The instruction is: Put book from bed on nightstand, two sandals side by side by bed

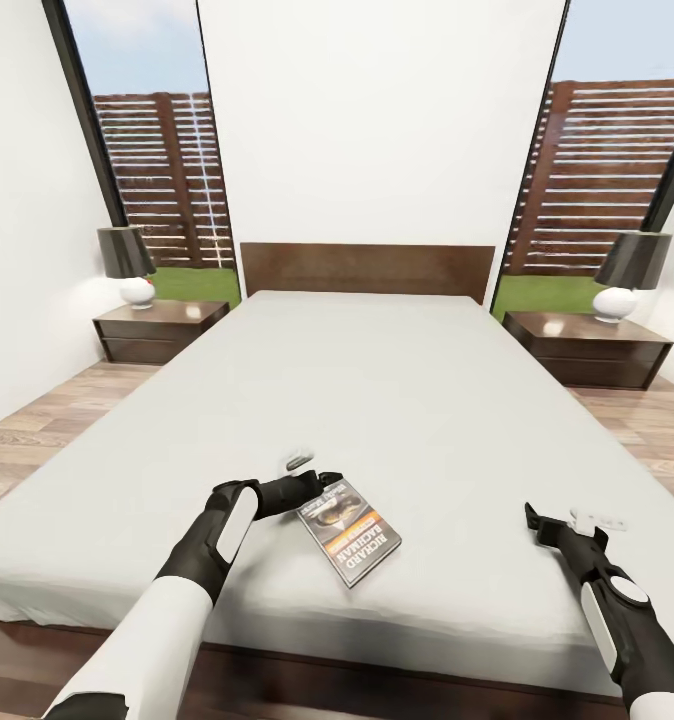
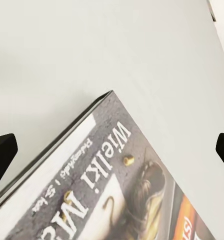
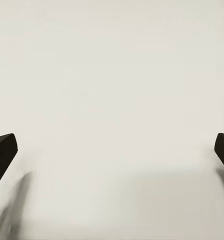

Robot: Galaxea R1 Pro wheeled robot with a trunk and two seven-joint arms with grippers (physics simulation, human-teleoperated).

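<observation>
The book (image 1: 349,530) lies flat on the pale grey mattress of the bed (image 1: 377,380), close to its front edge, dark cover with an orange band facing up. My left gripper (image 1: 327,488) is open at the book's far left corner. In the left wrist view the book (image 2: 116,185) lies between the widely spread fingertips (image 2: 3,150) of the left gripper (image 2: 112,155). My right gripper (image 1: 537,522) hovers open over bare mattress at the front right, with nothing between its jaws (image 3: 112,155). The sandals are out of view.
Two dark brown nightstands flank the headboard, one at the left (image 1: 157,325) and one at the right (image 1: 587,345). Each carries a lamp with a black shade (image 1: 127,262) (image 1: 627,272). Wood-plank floor runs along both sides of the bed.
</observation>
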